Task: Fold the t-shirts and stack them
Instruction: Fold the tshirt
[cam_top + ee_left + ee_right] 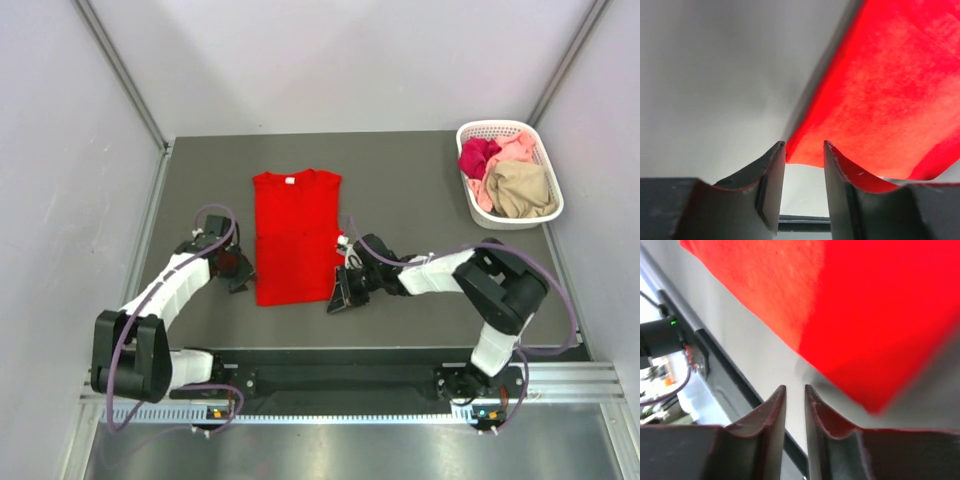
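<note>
Both arms [172, 283] have white shells, black joints, looping purple cables [215, 208] and dark curved gripper fingers [771, 185].

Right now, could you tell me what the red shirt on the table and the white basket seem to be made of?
The bright red short-sleeved t-shirt looks like soft cloth, perhaps cotton: matte, lying limp and flat, faintly fuzzy in the wrist views. The white lattice basket looks like moulded plastic: stiff smooth rim, regular openwork walls.

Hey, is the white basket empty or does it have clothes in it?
Not empty. The basket holds a crumpled magenta shirt, a pale pink shirt and a tan shirt.
</note>
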{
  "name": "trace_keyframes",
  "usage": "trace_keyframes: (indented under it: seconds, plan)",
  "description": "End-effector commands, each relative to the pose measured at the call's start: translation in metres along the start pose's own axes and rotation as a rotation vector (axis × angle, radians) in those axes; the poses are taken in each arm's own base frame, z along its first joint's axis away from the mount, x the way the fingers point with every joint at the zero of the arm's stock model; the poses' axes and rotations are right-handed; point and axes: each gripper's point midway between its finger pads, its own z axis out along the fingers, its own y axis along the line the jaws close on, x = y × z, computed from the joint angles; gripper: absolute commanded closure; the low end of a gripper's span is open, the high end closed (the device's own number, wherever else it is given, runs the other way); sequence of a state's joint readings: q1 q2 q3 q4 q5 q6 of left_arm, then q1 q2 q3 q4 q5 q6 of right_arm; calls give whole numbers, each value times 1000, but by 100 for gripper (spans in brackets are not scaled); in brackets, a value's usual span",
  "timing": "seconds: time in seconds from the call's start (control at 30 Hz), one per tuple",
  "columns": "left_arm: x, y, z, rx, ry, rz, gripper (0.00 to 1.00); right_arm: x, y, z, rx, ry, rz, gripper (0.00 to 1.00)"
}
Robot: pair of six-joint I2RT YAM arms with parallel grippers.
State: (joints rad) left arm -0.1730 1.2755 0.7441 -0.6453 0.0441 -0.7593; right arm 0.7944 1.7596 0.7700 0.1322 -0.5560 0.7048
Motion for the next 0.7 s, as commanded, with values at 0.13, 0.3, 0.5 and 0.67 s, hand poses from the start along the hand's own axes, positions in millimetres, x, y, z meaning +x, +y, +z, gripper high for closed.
trace_keyframes:
  seconds: [0.13, 0.3, 0.5, 0.67]
  plan:
    - [23, 3, 3, 92, 57, -38, 53, -23, -22, -48, 256, -186, 10, 64]
    - [38, 11, 15, 81, 99, -67, 53, -33, -32, -59, 310, -254, 49, 53]
    - [40, 23, 20, 31, 92, -77, 57, -42, -42, -49, 324, -254, 69, 53]
    - [40, 27, 26, 6, 93, -78, 65, -45, -49, -36, 308, -246, 83, 57]
